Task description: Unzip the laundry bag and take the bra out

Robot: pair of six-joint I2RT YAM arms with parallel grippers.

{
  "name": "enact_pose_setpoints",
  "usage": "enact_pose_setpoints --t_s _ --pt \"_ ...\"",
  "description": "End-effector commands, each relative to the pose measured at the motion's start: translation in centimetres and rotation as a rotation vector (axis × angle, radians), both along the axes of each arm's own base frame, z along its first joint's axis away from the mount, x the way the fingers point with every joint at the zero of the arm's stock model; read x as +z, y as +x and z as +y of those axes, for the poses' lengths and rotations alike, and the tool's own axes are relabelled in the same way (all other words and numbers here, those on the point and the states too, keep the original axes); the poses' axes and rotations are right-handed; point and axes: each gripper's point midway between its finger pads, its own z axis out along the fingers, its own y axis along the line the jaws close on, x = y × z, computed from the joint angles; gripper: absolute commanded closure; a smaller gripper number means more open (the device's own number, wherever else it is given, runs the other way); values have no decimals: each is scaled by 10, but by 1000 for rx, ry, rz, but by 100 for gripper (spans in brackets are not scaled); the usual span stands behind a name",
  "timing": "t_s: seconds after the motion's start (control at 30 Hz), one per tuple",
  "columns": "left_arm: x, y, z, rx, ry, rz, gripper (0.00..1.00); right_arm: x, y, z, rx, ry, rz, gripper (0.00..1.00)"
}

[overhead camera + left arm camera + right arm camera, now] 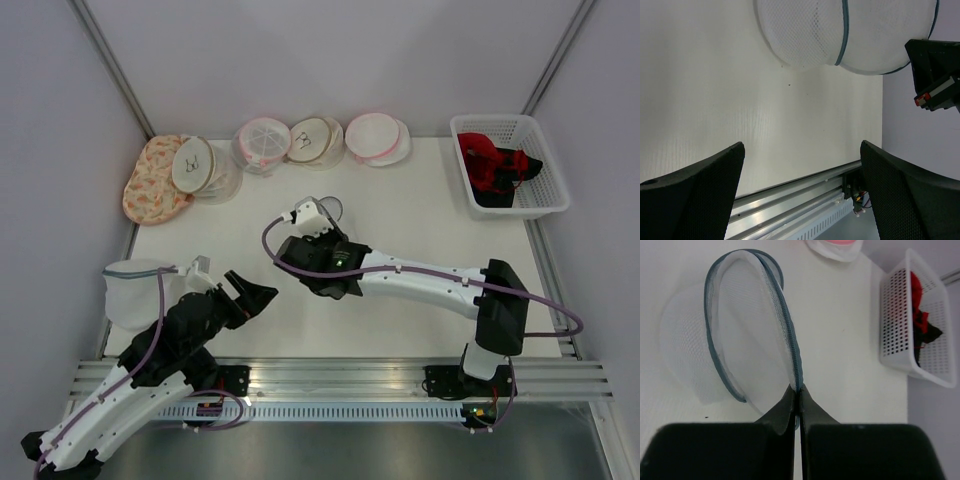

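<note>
Now right pincer (797, 391) tight on laundry bag (747, 335), arm outstretched; left pincer (801, 145) wide.

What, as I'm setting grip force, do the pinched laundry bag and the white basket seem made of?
Laundry bag: looks like fine white synthetic mesh, matte and see-through, its weave visible, edged with a blue-grey zipper. Basket: likely rigid white plastic, slightly glossy, walls moulded with rows of slots.
</note>
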Motion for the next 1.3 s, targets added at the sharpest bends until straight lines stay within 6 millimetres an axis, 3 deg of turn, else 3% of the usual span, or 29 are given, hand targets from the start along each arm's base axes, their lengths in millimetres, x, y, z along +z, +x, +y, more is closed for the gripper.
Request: enact_pose_setpoints --t_s 0.0,0.13,0.17,0.23,0.27,0.37,0.4,0.43,0.5,0.6,0.73,0.8,0.93,1.0,1.03,1.1,1.13,1.17,1.2,1.27 --pt "21 2 7 43 -41 -31 0 44 4 -16 -66 -194 -179 99" --pt "24 1 12 61 -45 -36 0 39 -13 5 59 -210 -179 100" --pt "25 2 13 65 -47 -38 0 35 -17 20 119 -132 -153 100" --pt "27 2 15 78 -51 -43 0 35 -30 25 220 -77 -126 100" --pt "28 2 16 82 -54 -46 0 32 -37 43 312 3 -85 100" --pt "29 2 17 88 -55 -50 0 23 -54 53 441 47 -8 98" --pt "29 3 18 91 -54 -50 0 20 -57 55 475 26 7 92" --pt "30 3 18 91 -55 -50 0 13 -62 58 509 11 38 71" --pt "31 3 18 95 -56 -51 0 -2 -75 62 587 -25 100 49" --pt "31 3 19 100 -58 -51 0 -15 -94 69 683 -19 148 26" --pt "37 4 21 107 -64 -61 0 -14 -111 69 760 50 190 17" --pt "41 5 21 112 -71 -68 0 -11 -115 66 758 101 194 14" --pt "62 10 14 80 -69 -131 0 40 -125 58 784 376 139 9" --pt "72 11 -1 17 -72 -162 0 60 -117 42 732 451 101 6" --pt "89 15 -9 -20 -87 -229 0 64 -115 36 700 480 96 5" --pt "97 16 -34 -139 -59 -267 0 79 -101 13 576 514 32 4" --pt "107 20 -46 -173 -65 -295 0 76 -97 0 491 521 34 3" --pt "110 16 -60 -252 -63 -301 0 80 -87 -16 391 509 -12 4" --pt "105 27 -76 -304 11 -295 0 85 -84 -25 344 512 -28 4" --pt "110 24 -103 -439 13 -298 1 79 -84 -38 285 514 -12 7"
